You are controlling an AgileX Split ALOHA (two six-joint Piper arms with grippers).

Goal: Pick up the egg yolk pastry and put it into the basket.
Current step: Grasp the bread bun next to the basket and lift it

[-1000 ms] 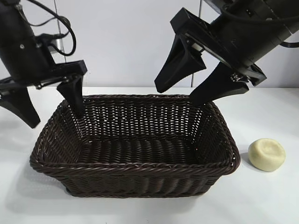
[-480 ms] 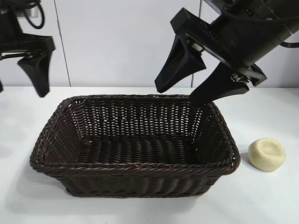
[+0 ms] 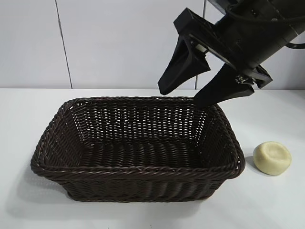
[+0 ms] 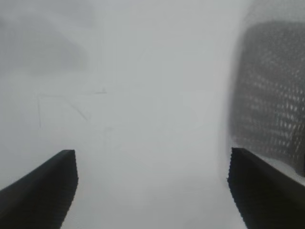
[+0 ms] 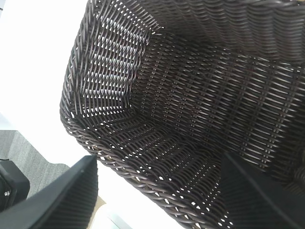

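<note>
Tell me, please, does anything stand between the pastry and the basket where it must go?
Nothing visible does. The small pale yellow round pastry lies on the white table just right of the dark brown woven wicker basket; only the basket's own braided rim must be cleared.

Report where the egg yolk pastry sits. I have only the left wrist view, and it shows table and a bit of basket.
Observer: The egg yolk pastry lies on the table, just off the basket's right end in the exterior view, not touching it.
Operator: Give me the right gripper.
Observer: The right gripper hangs open above the basket's back right corner, holding nothing.
Operator: Confirm the basket's contents.
Observer: Nothing is in it. The exterior and right wrist views show only bare weave.
</note>
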